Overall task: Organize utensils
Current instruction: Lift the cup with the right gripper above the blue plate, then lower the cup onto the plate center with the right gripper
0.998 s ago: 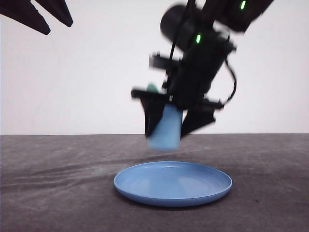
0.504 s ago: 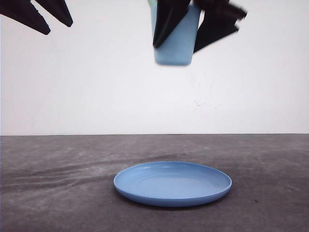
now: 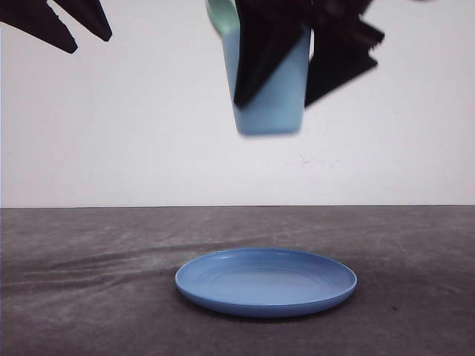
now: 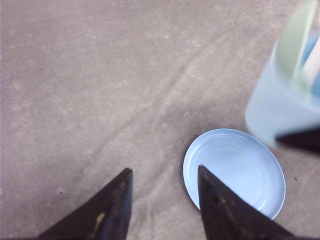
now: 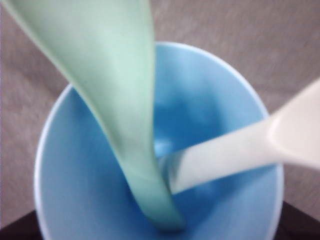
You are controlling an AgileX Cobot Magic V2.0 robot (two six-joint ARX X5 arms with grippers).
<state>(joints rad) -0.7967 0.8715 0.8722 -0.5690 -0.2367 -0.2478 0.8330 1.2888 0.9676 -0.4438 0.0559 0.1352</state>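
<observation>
High above the table, a light blue cup (image 3: pixel 271 96) hangs upright, and my right gripper (image 3: pixel 276 102) is shut on its sides. A mint-green spoon (image 5: pixel 115 100) and a white fork (image 5: pixel 240 150) stand inside the cup, and the spoon's end (image 3: pixel 220 13) sticks up over its rim. The cup (image 4: pixel 280 107) also shows in the left wrist view, above and beside the plate. My left gripper (image 4: pixel 164 169) is open with nothing in it, held high at the left (image 3: pixel 70 22) over bare table beside the plate.
A round blue plate (image 3: pixel 223 293) lies on the dark grey table, straight below the cup, with nothing on it (image 4: pixel 235 172). A white wall closes off the back.
The right gripper carried the cup up from just above the plate to high over it, then came down a little in the last half second. The left gripper has not moved.
</observation>
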